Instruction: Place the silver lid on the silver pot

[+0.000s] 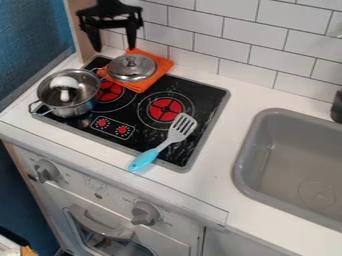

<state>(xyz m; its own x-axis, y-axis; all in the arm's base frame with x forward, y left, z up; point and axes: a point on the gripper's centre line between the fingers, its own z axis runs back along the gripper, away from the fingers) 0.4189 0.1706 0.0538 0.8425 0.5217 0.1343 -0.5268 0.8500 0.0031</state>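
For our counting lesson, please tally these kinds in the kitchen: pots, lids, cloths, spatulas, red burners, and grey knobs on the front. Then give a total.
Pot: 1
Lid: 1
Cloth: 1
Spatula: 1
Red burners: 2
Grey knobs: 2
Total: 8

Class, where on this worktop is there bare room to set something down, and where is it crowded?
Bare: the counter between stove and sink, and the stove's back right corner, behind the spatula. Crowded: the stove's left side, where pot, lid and cloth sit close together.
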